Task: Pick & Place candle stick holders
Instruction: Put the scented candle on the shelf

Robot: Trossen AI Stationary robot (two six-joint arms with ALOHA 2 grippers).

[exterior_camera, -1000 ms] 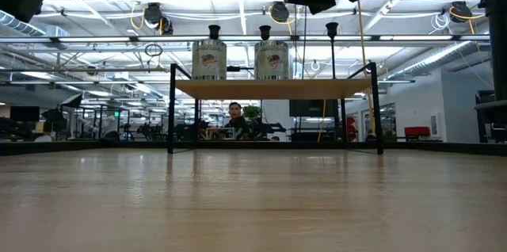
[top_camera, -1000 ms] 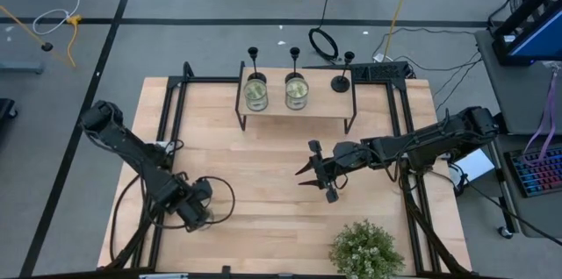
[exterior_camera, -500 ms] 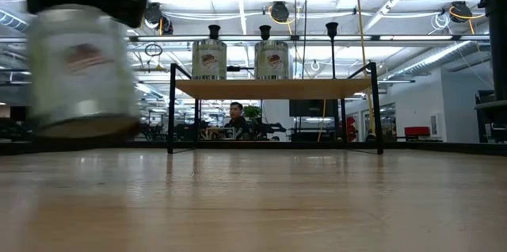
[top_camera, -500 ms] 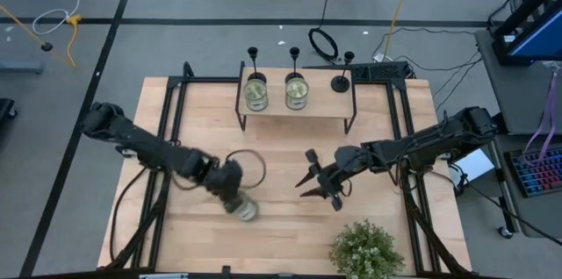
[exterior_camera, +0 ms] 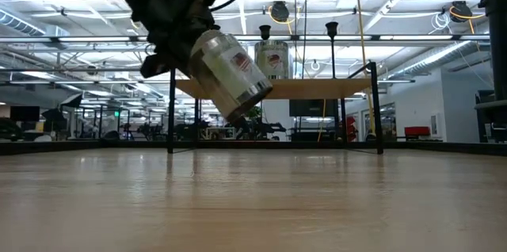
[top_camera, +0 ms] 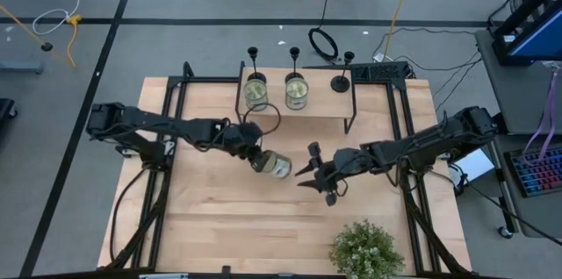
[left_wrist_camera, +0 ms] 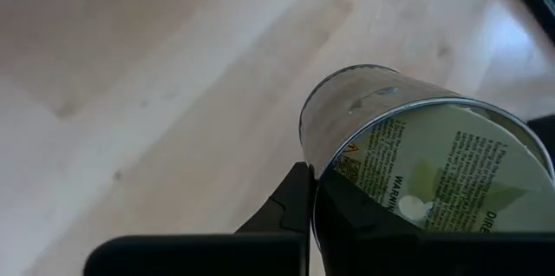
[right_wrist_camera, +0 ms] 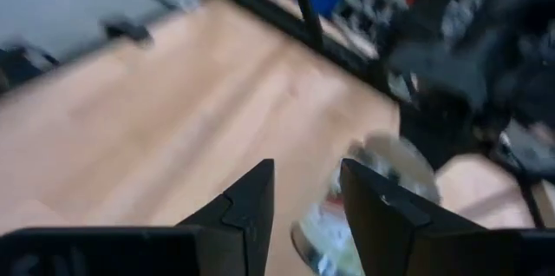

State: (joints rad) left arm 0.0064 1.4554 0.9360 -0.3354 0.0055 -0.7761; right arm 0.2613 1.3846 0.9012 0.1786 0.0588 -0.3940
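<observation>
Three black candle stick holders stand at the raised shelf (top_camera: 318, 103). The right one (top_camera: 342, 81) rests by its round base on the shelf's right end. The other two (top_camera: 253, 54) (top_camera: 295, 53) show behind two glass jars (top_camera: 255, 93) (top_camera: 297, 91), which hide their bases. My left gripper (top_camera: 260, 158) is shut on a third labelled glass jar (top_camera: 274, 167), in front of the shelf and above the table. My right gripper (top_camera: 307, 174) is open and empty, just right of that jar, pointing toward it. My left gripper holds the jar near its round labelled end (left_wrist_camera: 408, 180), on the side wall. One finger (left_wrist_camera: 293, 211) shows against the wall and the other over the labelled end. The jar is lifted clear of the table and tilted, its far end (exterior_camera: 245, 105) slanting down toward the right.
A leafy potted plant (top_camera: 367, 248) stands at the near right edge. Black frame rails (top_camera: 167, 139) (top_camera: 406, 121) run along both sides of the table. Bare wood lies between the shelf and the plant.
My left gripper has swung with the jar from the near left of the table toward the far right, up to just in front of the shelf. The jar has stayed clear of the table and now hangs tilted.
</observation>
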